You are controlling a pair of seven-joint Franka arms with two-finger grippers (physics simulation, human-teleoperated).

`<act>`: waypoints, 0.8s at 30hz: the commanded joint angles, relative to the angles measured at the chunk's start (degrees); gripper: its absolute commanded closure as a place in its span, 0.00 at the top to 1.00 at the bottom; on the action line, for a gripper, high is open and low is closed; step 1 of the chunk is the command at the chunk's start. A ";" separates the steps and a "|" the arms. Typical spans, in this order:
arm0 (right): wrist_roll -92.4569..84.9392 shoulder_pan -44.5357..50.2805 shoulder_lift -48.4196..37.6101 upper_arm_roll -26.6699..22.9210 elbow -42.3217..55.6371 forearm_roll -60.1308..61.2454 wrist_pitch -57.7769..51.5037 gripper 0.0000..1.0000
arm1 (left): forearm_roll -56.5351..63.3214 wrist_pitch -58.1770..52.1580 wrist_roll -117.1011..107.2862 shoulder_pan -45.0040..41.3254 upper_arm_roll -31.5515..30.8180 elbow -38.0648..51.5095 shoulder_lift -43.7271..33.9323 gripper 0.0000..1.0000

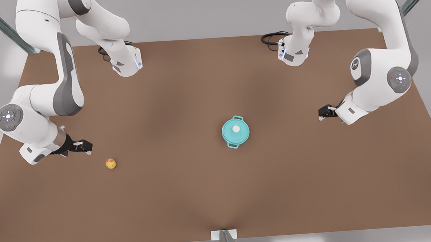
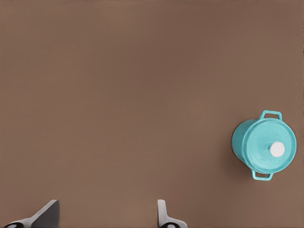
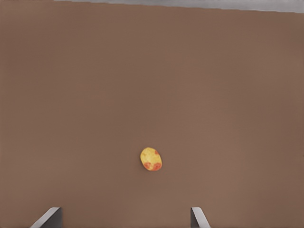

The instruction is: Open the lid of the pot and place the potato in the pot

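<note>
Lid's on, both arms parked high.

Left claw (image 1: pixel 324 113), spread, must move sideways to reach the pot lid (image 1: pixel 235 129) knob; right claw (image 1: pixel 86 146), probably spread too, waits near the potato (image 1: pixel 110 163), mid-table.

Glossy teal pot (image 1: pixel 235 131), matt table (image 1: pixel 189 195)

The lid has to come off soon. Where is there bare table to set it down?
Wide bare table lies between the potato and the pot, whose pot lid is on; another patch lies between the pot and the open left gripper. Nearest to crowded: the potato beside the open right gripper.
</note>
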 commanded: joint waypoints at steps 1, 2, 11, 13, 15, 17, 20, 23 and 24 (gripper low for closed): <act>-0.78 0.00 -0.04 0.02 0.01 0.03 1.11 1.00 | -0.43 3.78 -6.91 -0.40 -0.03 0.10 0.03 1.00; -0.87 0.00 -0.04 0.02 0.01 -0.06 1.11 1.00 | -0.61 4.04 -6.91 -1.45 -0.03 0.19 0.03 1.00; -29.52 0.97 0.14 4.23 0.19 -1.91 -0.56 1.00 | 0.18 10.28 -59.21 -34.76 -1.44 11.44 19.89 1.00; -29.17 1.94 2.25 4.24 0.28 -1.91 0.49 1.00 | -0.26 10.72 -58.68 -32.66 -1.00 11.44 20.60 1.00; -24.78 1.85 4.00 4.24 -0.69 -2.43 3.48 1.00 | 0.00 10.81 -59.12 -32.48 -1.08 12.06 20.51 1.00; -21.97 1.76 6.82 4.06 -1.04 -2.35 6.91 1.00 | 1.15 12.39 -56.48 -30.28 -1.52 11.70 23.40 1.00; -21.53 1.67 8.14 3.71 -5.34 -2.43 13.23 1.00 | -0.61 11.51 -56.66 -30.28 -1.44 13.11 23.23 1.00; -21.53 1.59 3.92 3.27 -16.33 -4.19 24.75 1.00 | -0.35 19.68 -52.98 -30.72 -1.61 8.99 28.68 1.00; -21.61 1.59 3.83 3.18 -16.68 -4.54 26.15 1.00 | -0.61 23.29 -52.18 -31.86 -2.58 7.66 28.86 1.00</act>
